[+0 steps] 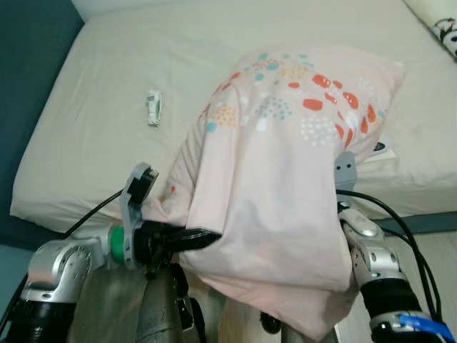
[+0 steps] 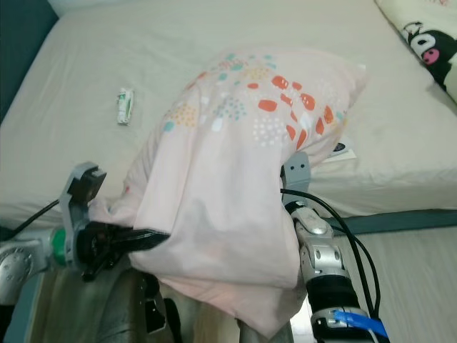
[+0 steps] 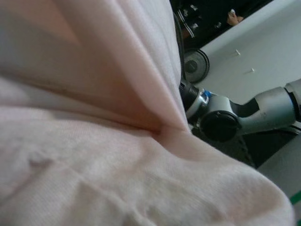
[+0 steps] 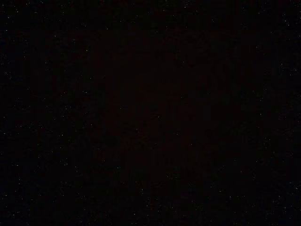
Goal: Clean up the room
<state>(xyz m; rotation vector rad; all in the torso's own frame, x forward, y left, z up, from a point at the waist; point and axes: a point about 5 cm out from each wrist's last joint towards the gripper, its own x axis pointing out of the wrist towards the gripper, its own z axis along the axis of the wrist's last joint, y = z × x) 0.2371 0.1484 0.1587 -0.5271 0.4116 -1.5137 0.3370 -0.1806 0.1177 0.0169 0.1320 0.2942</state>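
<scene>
A big pale pink pillow point(image 1: 285, 164) with orange, teal and white dots is held up in front of me, its far end resting over the bed's near edge. My left gripper point(image 1: 209, 237) comes in from the left at the pillow's lower side, its black fingers shut on a fold of the cover. In the left wrist view pink fabric point(image 3: 117, 141) lies right against the camera. My right arm point(image 1: 371, 250) reaches up under the pillow's right side, where the pillow hides its fingers. The right wrist view is black.
The bed point(image 1: 107, 64) with a cream sheet spreads ahead. On it lie a small green and white packet point(image 1: 153, 107) and a card point(image 2: 341, 150) half under the pillow. A cream pillow with a black and white cartoon print lies far right. A dark blue wall point(image 1: 28, 57) bounds the left.
</scene>
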